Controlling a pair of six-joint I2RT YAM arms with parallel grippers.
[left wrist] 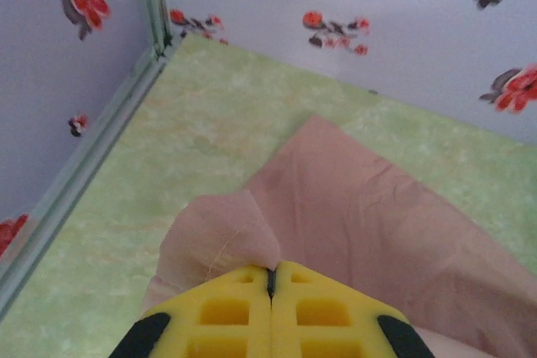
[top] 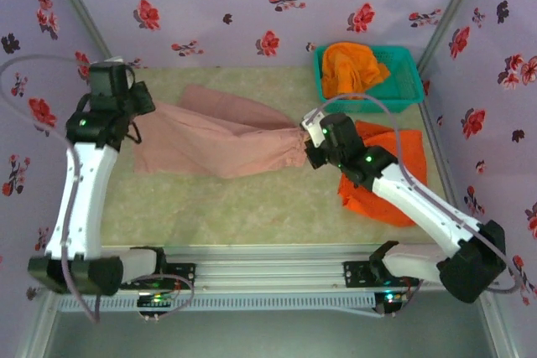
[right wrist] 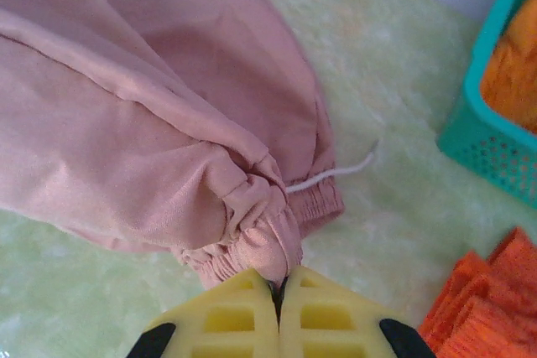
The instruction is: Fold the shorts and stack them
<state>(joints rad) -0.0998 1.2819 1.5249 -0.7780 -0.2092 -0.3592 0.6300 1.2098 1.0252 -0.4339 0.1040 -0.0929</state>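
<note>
Left fingers and right fingers pinch opposite ends of the pink shorts; nearside table bare.

Looks like a lab's robot test booth: boxed in by lilac walls papered with red and black flowers, edged with metal corner posts, floored by a pale green marbled tabletop, fitted with an aluminium rail carrying two robot arms

Top cam looks down over the whole table from above its near edge. Wrist cams sit super close, left facing the far-left corner; all share the pink shorts.
</note>
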